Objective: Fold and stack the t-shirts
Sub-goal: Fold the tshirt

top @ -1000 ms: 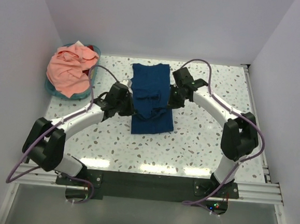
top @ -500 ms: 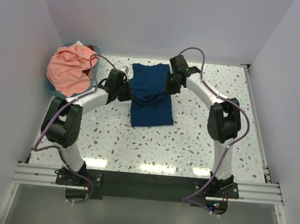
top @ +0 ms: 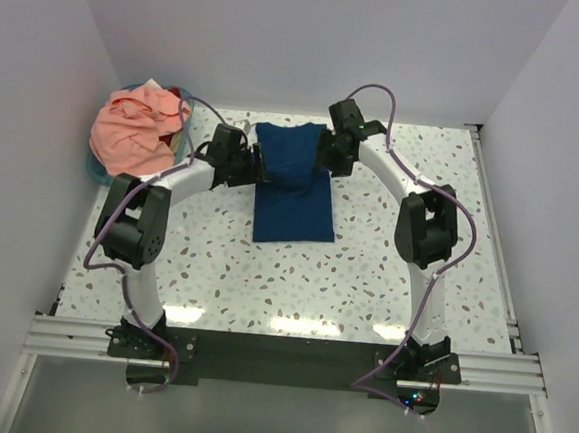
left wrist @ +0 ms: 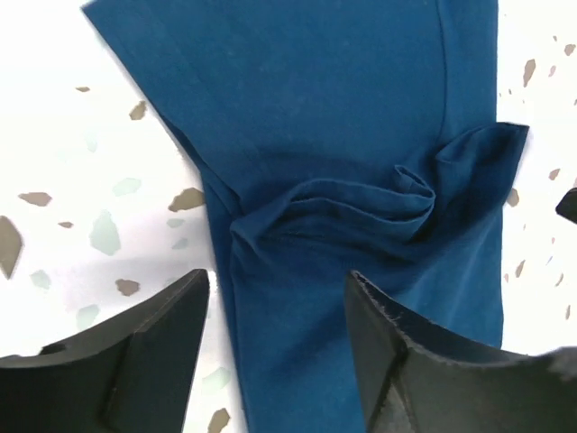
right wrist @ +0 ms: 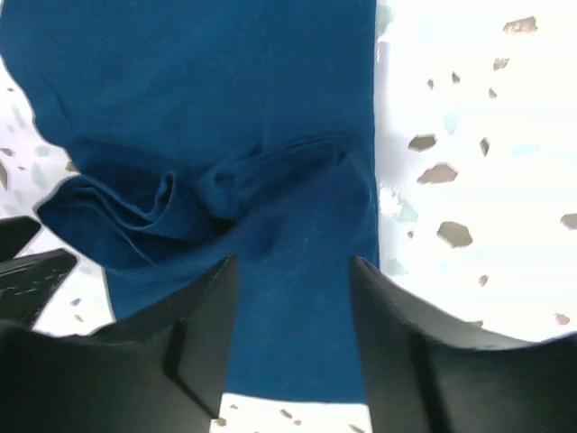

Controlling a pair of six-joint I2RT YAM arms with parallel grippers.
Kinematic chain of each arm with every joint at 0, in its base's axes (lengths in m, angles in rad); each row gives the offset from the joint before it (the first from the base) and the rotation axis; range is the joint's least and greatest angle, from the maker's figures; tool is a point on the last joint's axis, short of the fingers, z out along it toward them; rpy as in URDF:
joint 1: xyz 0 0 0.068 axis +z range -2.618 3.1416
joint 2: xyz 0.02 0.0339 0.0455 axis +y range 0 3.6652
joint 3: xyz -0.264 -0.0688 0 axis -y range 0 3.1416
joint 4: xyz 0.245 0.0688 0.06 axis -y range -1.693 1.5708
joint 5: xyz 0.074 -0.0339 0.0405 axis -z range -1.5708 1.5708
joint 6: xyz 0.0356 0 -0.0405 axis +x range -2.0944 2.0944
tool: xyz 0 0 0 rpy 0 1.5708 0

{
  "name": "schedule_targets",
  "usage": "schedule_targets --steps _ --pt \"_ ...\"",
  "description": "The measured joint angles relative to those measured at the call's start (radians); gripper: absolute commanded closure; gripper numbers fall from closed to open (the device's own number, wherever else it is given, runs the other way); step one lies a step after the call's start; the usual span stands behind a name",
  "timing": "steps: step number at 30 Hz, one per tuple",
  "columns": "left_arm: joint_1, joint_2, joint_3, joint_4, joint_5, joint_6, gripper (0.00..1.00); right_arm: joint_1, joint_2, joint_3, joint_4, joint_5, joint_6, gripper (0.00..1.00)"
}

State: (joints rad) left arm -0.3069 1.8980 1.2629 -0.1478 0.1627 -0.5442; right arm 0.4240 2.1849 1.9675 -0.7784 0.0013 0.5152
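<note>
folded navy blue cloth t-shirt (top: 293,195) lying mid speckled tabletop (top: 387,254), left pincer (top: 258,167) and right pincer (top: 324,159) both hanging spread over its bunched-up fold (yep, gripping nothing), salmon-pink cloth t-shirt (top: 130,139) sitting heaped in round teal basket (top: 96,172)

Bright, even light is washing the speckled tabletop (left wrist: 108,135) nearly white in both wrist views, while the close black fingers (right wrist: 207,352) are showing soft, blurred edges.
</note>
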Motion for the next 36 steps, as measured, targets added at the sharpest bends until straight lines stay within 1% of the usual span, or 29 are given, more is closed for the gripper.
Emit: schedule_targets --steps 2,4,8,12,13,17,21,26,29,36 --pt "0.000 -0.008 -0.003 0.000 -0.021 0.000 0.28 -0.003 0.017 0.024 -0.012 0.001 -0.011 0.35" --pt "0.000 -0.034 -0.020 0.004 -0.037 0.002 0.28 -0.005 0.021 0.036 -0.016 0.001 -0.021 0.34" --pt "-0.011 -0.172 -0.121 0.030 -0.040 0.006 0.30 -0.006 0.006 0.030 -0.004 -0.003 -0.042 0.35" --pt "-0.065 -0.286 -0.197 0.056 -0.038 0.008 0.34 0.000 -0.067 -0.085 0.033 -0.029 -0.047 0.37" --pt "-0.084 -0.299 -0.211 0.057 -0.039 0.008 0.36 0.003 -0.088 -0.120 0.037 -0.039 -0.047 0.37" --pt "-0.141 -0.323 -0.293 0.048 -0.043 0.006 0.37 0.015 -0.166 -0.260 0.060 -0.069 -0.044 0.37" --pt "-0.158 -0.351 -0.390 0.002 -0.068 -0.001 0.37 0.022 -0.251 -0.457 0.081 -0.088 -0.040 0.39" --pt "-0.167 -0.421 -0.491 -0.028 -0.089 -0.035 0.38 0.022 -0.324 -0.607 0.094 -0.099 -0.036 0.43" --pt "-0.167 -0.456 -0.532 -0.026 -0.089 -0.056 0.39 0.022 -0.343 -0.655 0.098 -0.101 -0.034 0.46" --pt "-0.167 -0.473 -0.584 -0.009 -0.083 -0.101 0.41 0.022 -0.341 -0.684 0.127 -0.103 -0.034 0.51"
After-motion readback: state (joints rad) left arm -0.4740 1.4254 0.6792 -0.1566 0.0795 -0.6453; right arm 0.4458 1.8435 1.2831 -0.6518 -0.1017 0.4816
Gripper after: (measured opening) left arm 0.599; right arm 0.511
